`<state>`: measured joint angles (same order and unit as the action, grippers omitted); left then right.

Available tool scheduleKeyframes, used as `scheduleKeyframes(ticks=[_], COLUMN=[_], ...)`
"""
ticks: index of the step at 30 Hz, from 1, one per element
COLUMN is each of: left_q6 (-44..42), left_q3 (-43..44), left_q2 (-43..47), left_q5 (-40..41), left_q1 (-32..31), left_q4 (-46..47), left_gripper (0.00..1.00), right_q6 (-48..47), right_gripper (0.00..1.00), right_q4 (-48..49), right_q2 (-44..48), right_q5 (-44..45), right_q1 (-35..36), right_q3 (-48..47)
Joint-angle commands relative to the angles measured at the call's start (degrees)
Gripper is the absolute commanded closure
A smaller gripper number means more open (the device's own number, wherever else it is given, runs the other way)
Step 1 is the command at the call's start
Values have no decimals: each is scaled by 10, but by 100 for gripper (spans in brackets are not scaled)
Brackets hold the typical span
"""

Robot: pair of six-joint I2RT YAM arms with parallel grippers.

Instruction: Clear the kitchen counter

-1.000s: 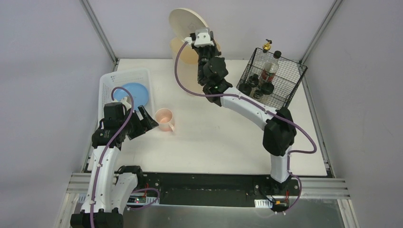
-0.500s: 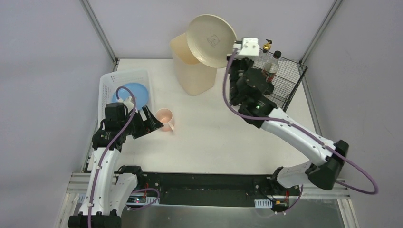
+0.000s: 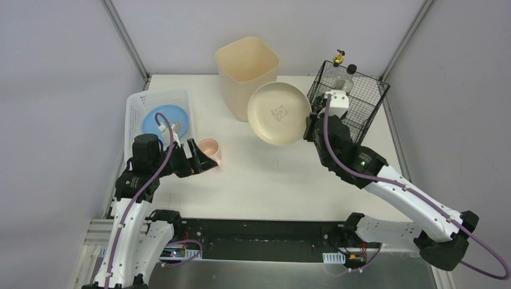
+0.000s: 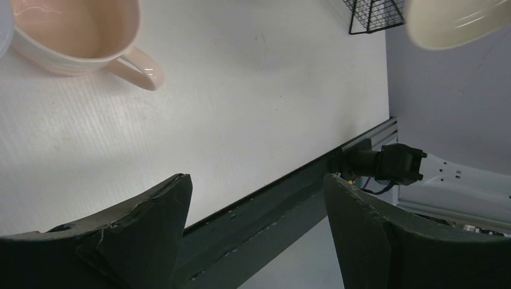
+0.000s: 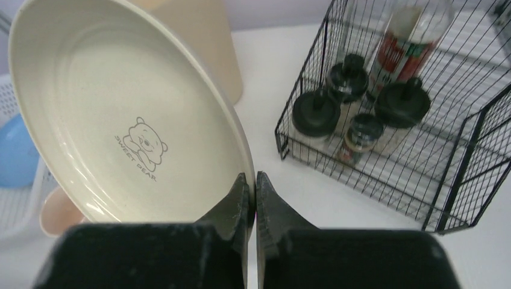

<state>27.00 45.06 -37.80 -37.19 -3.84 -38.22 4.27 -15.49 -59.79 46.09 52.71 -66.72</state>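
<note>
Wrist view showing "SWEET BEAR" on cream plate (image 5: 108, 90) (overhead blurring it), right claw (image 5: 250, 180) pinching its rim, left claw (image 4: 254, 180) gaping wide.

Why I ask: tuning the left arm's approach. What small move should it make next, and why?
Probably ease the left gripper toward the cream plate until its open jaws can close on the free rim. The jaws are empty, and the right gripper holds the plate above the kitchen counter, its far rim free.
</note>
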Motion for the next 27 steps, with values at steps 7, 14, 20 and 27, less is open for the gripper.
scheduleKeyframes(ticks=[7, 14, 20, 27], left_q6=[60, 68, 83, 89], left_q3=[-2, -23, -43, -47], left_q2=[48, 19, -6, -33], left_q5=[-49, -32, 11, 86], left_q1=[-12, -40, -98, -176], left_q4=[19, 43, 79, 99], left_gripper=[17, 17, 17, 18], right_q6=[195, 250, 267, 281], right_gripper=[100, 100, 100, 100], right_q4=[-131, -83, -67, -59], right_q2=[42, 39, 6, -36], right_q5=[-172, -283, -311, -310], right_q1=[0, 7, 32, 65], right_q3=[97, 148, 134, 111])
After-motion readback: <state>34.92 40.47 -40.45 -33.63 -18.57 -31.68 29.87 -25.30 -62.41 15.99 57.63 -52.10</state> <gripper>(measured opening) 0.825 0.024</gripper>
